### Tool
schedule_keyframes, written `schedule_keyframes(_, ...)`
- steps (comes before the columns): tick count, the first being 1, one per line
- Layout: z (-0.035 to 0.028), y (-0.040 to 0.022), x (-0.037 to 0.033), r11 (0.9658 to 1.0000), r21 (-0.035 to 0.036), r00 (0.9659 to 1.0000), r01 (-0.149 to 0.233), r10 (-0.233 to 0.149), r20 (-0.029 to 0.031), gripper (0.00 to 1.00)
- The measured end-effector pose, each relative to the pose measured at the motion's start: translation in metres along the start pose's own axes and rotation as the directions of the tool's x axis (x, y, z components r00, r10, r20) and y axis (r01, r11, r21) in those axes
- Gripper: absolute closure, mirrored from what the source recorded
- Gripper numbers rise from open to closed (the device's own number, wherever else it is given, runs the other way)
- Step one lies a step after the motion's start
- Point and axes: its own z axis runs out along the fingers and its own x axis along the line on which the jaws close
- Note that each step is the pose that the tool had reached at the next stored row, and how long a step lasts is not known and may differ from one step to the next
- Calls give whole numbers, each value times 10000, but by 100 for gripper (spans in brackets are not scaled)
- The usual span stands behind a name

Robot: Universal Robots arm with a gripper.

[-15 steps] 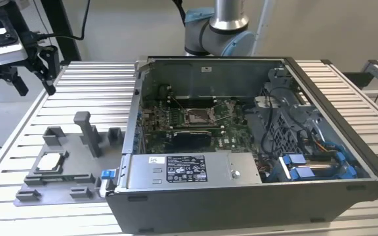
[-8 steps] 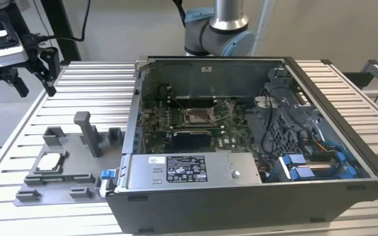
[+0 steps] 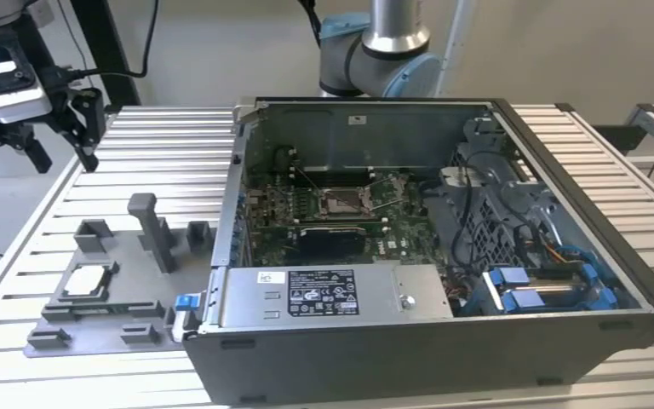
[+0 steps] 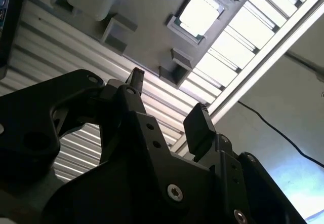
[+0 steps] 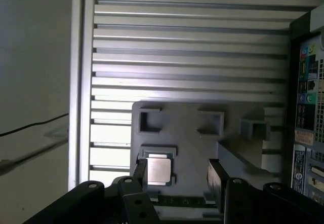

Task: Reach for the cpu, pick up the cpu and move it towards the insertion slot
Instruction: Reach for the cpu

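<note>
An open computer box (image 3: 418, 358) on a metal table (image 3: 157, 162).
The table is made of long silver strips. The computer box lies with its side off. Inside, near the front, are a silver box (image 3: 316, 294) with a sticker and some blue clips (image 3: 520, 298). Just beside the computer box lies a grey plate (image 3: 151, 298) with little blocks standing up. A black wire (image 5: 35, 124) runs over the floor.

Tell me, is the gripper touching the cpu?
Apart. In the exterior view the gripper hangs raised over the table, with clear space between it and the cpu in the grey fixture.
</note>
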Motion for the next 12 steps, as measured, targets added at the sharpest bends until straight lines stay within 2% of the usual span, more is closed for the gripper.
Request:
schedule_keyframes(7,53,-3,2,10000,0,10000,-1,1,-1,100)
schedule_keyframes(12,68,-7,5,10000,1,10000,-1,1,-1,100)
